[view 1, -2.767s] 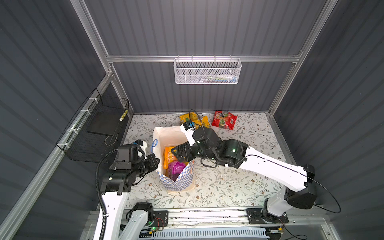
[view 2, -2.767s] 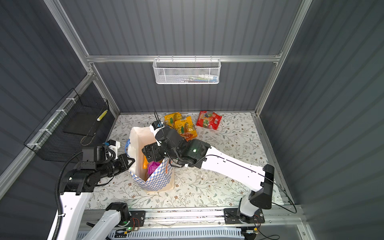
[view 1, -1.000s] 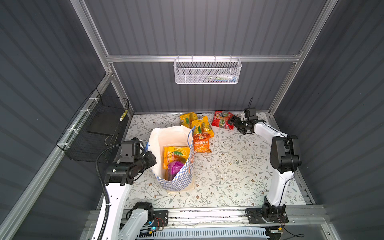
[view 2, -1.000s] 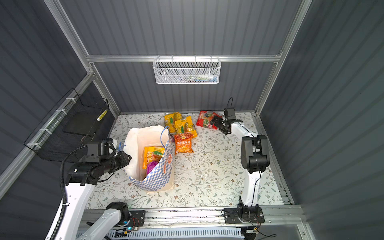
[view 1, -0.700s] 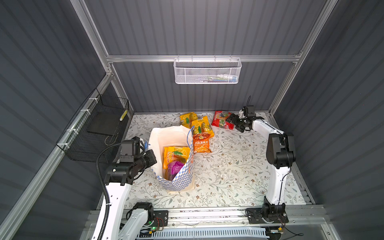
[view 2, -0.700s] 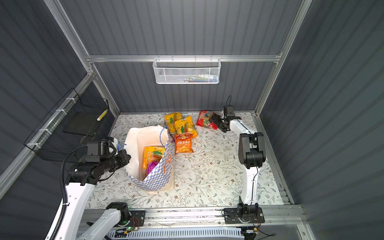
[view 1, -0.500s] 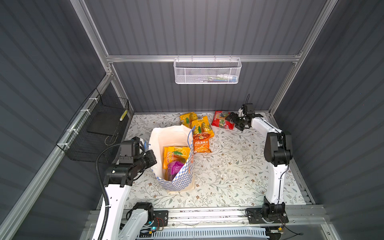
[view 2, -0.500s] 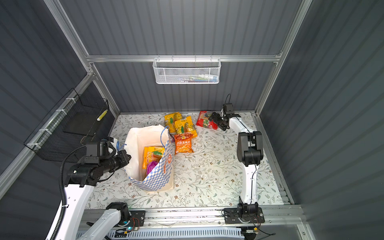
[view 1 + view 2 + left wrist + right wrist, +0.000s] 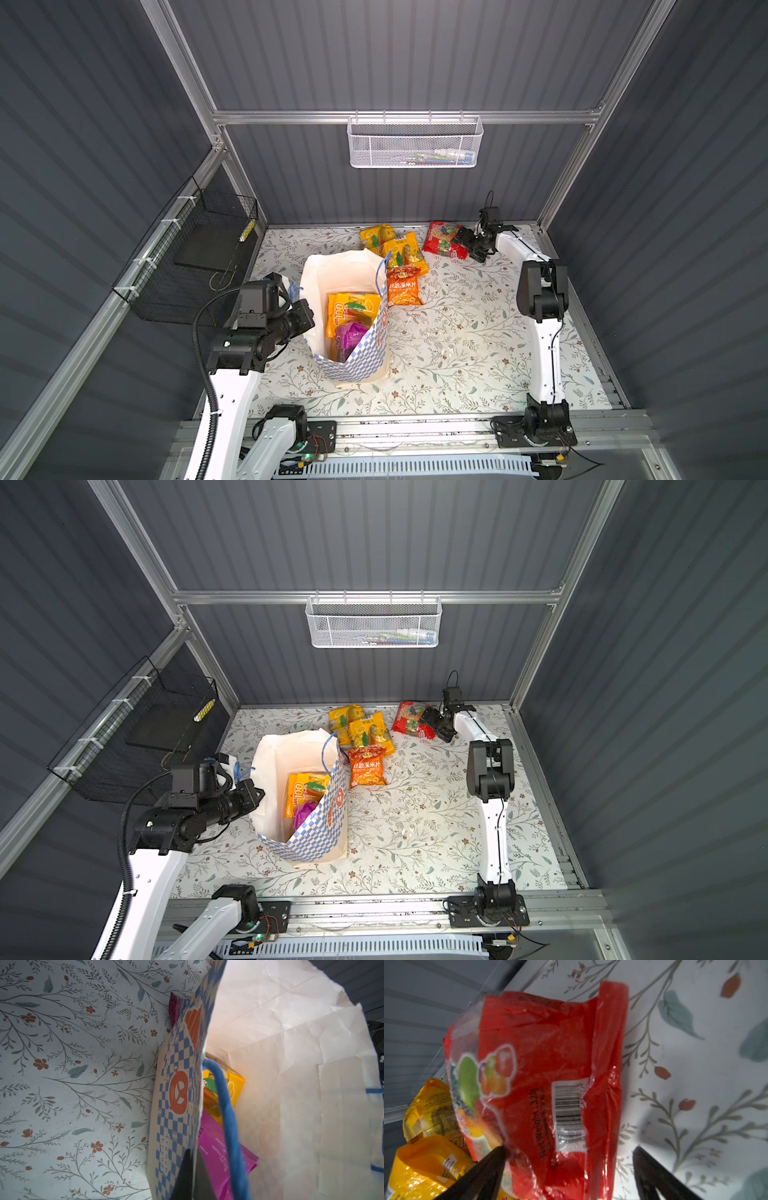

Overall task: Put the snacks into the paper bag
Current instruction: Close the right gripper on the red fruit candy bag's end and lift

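- the step in hand is judged to be the pick of the red packet (image 9: 444, 244), which lies at the far edge of the floral table (image 9: 457, 353), well apart from the paper bag (image 9: 357, 357).
- the right gripper (image 9: 569, 1150) is seen with its jaws wide, set astride the packet's near end; nothing is gripped yet.
- the bag stands left of the table's middle, mouth up; its checked wall is pinched by the left gripper (image 9: 192, 1176), whose jaws are closed on it.
- a yellow packet (image 9: 353, 309) and a purple packet (image 9: 351, 334) are already inside; a pair of yellow packets (image 9: 395, 249) and an orange packet (image 9: 402, 286) lie just behind the bag.
- next, a closing of the jaws on the crinkly film is called for, then a lift and a carry over to the bag's mouth.
- "french bread" is read on the bag beside an orange pretzel mark; "100" is printed on the yellow packet inside; white chinese characters are seen on the orange packet; a barcode is shown on the red packet, with "net weight" printed beside it.
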